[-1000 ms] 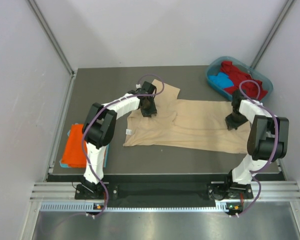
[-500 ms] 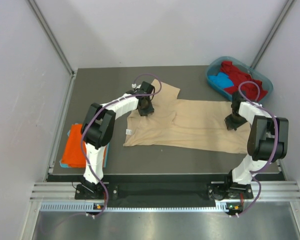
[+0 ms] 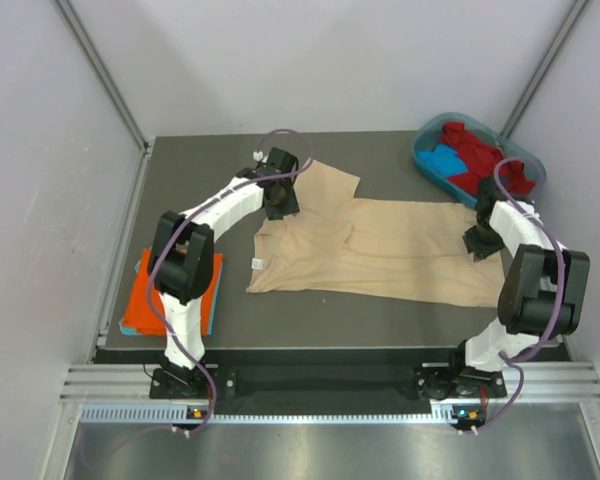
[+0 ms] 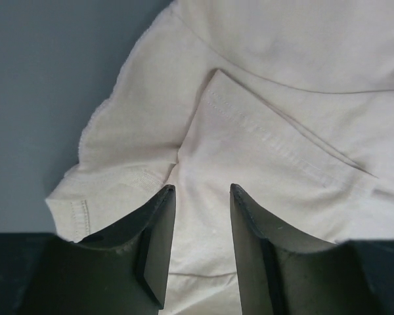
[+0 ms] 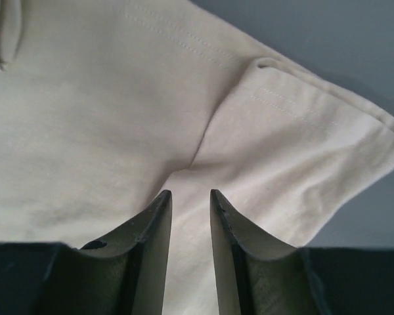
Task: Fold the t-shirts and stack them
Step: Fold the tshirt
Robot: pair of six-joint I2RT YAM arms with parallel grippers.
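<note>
A beige-tan t-shirt [image 3: 380, 250] lies spread flat on the dark table, its white neck label [image 3: 258, 264] at the left. My left gripper [image 3: 278, 200] is open just above the shirt's far-left part, over a folded sleeve [image 4: 249, 131] near the cloth's edge, and holds nothing [image 4: 200, 190]. My right gripper [image 3: 480, 240] is open over the shirt's right end, with a hemmed corner [image 5: 315, 125] ahead of the fingertips [image 5: 190, 193]. A folded orange t-shirt [image 3: 155, 290] lies on a blue one at the table's left edge. Red [image 3: 475, 150] and blue [image 3: 440, 162] shirts lie in the tub.
The teal-blue oval tub [image 3: 528, 185] stands at the back right corner, close to my right arm. Grey walls enclose the table on three sides. Bare dark table [image 4: 52, 79] shows left of the shirt and beyond its right corner [image 5: 354, 52].
My left gripper has moved back and to the left along the shirt. My right gripper has moved right toward the shirt's end. The shirt has stayed flat in place.
</note>
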